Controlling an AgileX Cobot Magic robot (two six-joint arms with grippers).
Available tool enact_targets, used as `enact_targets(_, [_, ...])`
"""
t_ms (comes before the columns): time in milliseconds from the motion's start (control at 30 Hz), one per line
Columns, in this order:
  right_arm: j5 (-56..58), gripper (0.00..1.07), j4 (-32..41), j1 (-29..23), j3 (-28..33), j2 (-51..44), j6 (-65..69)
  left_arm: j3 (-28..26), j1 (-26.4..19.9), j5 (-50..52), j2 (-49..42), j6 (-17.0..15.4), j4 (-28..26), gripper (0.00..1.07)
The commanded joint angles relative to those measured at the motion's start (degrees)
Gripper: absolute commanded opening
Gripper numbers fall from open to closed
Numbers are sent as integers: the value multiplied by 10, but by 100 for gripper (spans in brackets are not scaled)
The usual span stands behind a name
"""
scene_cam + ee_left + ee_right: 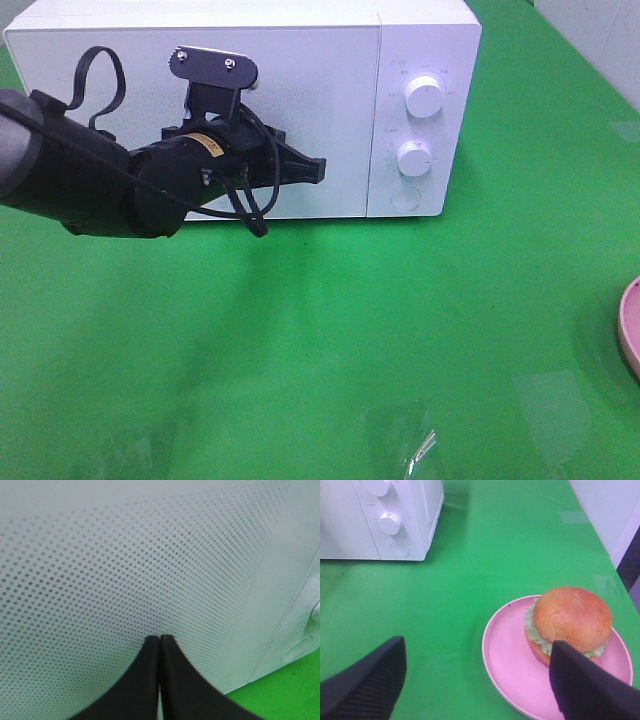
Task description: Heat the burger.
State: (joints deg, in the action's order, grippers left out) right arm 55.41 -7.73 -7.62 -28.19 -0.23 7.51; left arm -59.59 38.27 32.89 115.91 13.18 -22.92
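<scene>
Left gripper (159, 639): jaws pressed together, empty, tips at or just short of the dotted door (120, 80) of the white microwave (425, 40); contact cannot be confirmed. Microwave door is closed; two round knobs (424, 98) sit one above the other on its panel, to the right of the door. The microwave stands on the green tabletop (330, 330). Right gripper (477, 675): jaws wide apart, holding nothing, above the tabletop. The burger (568, 624) sits on a pink plate (505, 650) near the tabletop's right edge, well apart from the microwave, with one right finger (585, 690) in front of it.
</scene>
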Motion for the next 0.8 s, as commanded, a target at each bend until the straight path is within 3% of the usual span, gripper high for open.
enact_targets(33, [-4,75,-1,3,1,-15,-5,22,8,45,-22,-2,-34,0])
enact_targets(233, [-4,75,-1,3,1,-15,-5,72,30,37,-54,-2,-36,0])
enact_targets(300, [-4,75,-1,3,1,-15,-5,83,33,12,-66,-3,-37,5])
enact_targets(333, [-4,75,-1,3,1,-15,-5,85,33,-37,-76,-3,-37,16])
enact_targets(433, [-4,75,-1,3,1,-15,-5,85,33,-69,-81,-3,-37,26])
enact_targets(467, [-4,75,-2,3,1,-15,-4,85,33,-127,-88,-3,-37,47])
enact_targets(500, [-4,75,-2,3,1,-15,-4,85,33,-127,-88,-3,-37,47])
enact_targets(533, [-4,75,-2,3,1,-15,-3,83,33,-182,-97,-3,-37,72])
enact_targets(567, [-4,75,-2,3,1,-15,-3,83,33,-182,-97,-3,-37,72])
enact_targets(600, [-4,75,-2,3,1,-15,-3,83,33,-238,-107,-1,-35,87])
enact_targets(633, [-4,75,-2,3,1,-15,-3,83,31,-307,-114,-2,-35,91])
enact_targets(800, [-4,75,-2,3,1,-15,-3,83,31,-417,-131,-6,-35,91])
